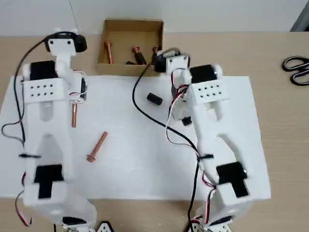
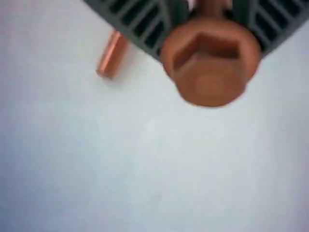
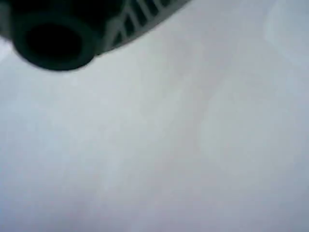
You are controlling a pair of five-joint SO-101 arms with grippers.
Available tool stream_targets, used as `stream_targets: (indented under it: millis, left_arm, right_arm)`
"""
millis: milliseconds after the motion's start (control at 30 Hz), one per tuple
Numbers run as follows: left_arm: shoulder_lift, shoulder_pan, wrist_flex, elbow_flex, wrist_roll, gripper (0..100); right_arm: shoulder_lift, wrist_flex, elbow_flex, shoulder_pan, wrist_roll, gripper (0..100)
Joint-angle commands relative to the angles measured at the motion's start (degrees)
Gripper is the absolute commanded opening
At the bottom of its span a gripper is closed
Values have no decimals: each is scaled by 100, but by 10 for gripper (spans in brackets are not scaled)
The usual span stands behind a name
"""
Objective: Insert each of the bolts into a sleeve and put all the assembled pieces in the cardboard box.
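Pinching tight, left hand [image 2: 205, 12] holds a bolt [image 2: 210, 63], right hand [image 3: 77, 14] a sleeve [image 3: 53, 43].

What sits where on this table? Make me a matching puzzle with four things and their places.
Things:
1. held bolt
2. held sleeve
3. loose bolt
4. scissors

Places:
A. on the bare table, beside the white sheet
B. in the left gripper
C. flat on the white sheet
D. in the right gripper

Pairs: 1-B, 2-D, 3-C, 4-A
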Motion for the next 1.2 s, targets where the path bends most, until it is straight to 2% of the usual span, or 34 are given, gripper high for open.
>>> stream_targets:
  millis: [0, 100, 233, 367, 500, 633, 800, 933, 1000, 1167]
  left_arm:
    - [-993, 9, 167, -242, 26, 6]
    - [-1547, 9, 185, -233, 158, 6]
    - [-2312, 9, 185, -233, 1055, 6]
    - [-2936, 193, 193, -180, 1495, 6]
    - [-3534, 844, 167, 435, 1530, 6]
    - [-4132, 1670, -255, 1165, 2057, 6]
    - [-4686, 2268, -1547, 2132, 2541, 6]
    - [-4958, 2365, -2127, 2818, 2593, 6]
    - [-5055, 2365, -2277, 3020, 2752, 6]
    - [-5178, 2382, -2760, 3301, 3077, 6]
  right_arm:
    - [-901, 84, -387, 4, 44, 4]
    - [-1666, 84, -387, -215, 35, 4]
    - [-2756, 101, -360, -567, 26, 4]
    - [-3670, 84, -79, -620, 18, 4]
    - [-4497, 75, 642, -620, 9, 4]
    - [-5103, 4, 1758, -620, 0, 4]
    - [-5895, -998, 3323, -681, -123, 5]
    - [-6826, -2044, 4527, -840, -1108, 5]
    - [-7319, -2686, 5222, -840, -1310, 5]
    - [-8576, -3925, 6989, -980, -853, 5]
